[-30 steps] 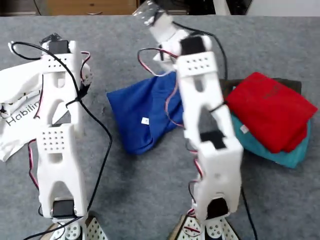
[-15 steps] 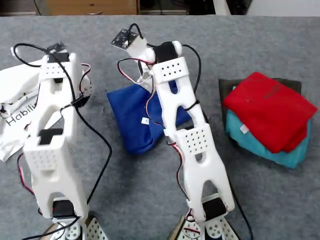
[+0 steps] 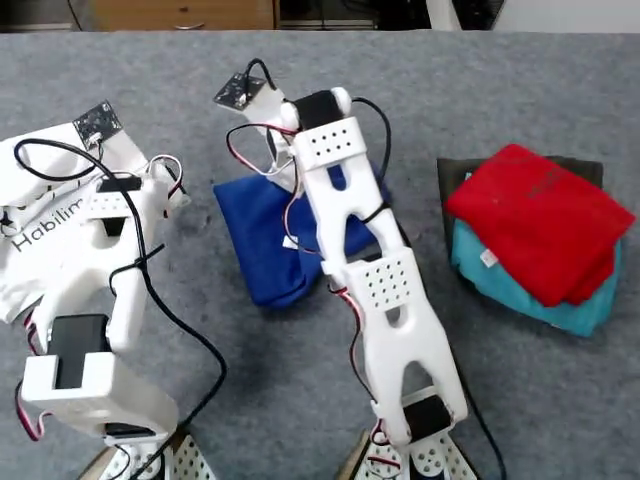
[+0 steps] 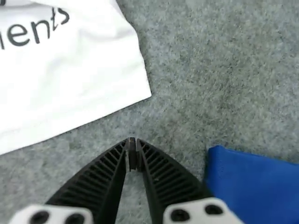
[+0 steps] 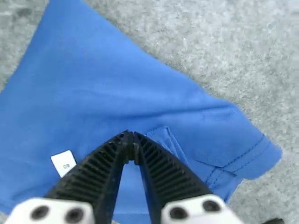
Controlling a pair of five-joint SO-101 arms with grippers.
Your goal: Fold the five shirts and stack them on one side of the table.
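A blue shirt (image 3: 258,240) lies loosely folded at the table's middle, its white tag (image 5: 63,163) facing up. My right gripper (image 5: 131,145) hovers shut just above the blue shirt (image 5: 117,88), holding nothing; in the high view the right gripper (image 3: 283,178) is over the shirt's far edge. A white printed shirt (image 3: 40,225) lies spread at the far left. My left gripper (image 4: 131,156) is shut and empty over bare table, between the white shirt (image 4: 60,70) and the blue shirt's corner (image 4: 252,182). At the right, a folded red shirt (image 3: 540,215) tops a teal one (image 3: 545,305).
A dark shirt (image 3: 452,172) peeks out beneath the stack at the right. Grey cloth covers the table (image 3: 500,90), with open room along the far side and in the near middle. Loose cables (image 3: 205,330) trail beside both arms.
The right arm drew back and down from just beyond the blue shirt to over it. The left gripper stayed almost in place, its wrist turning toward the gap between the white and blue shirts.
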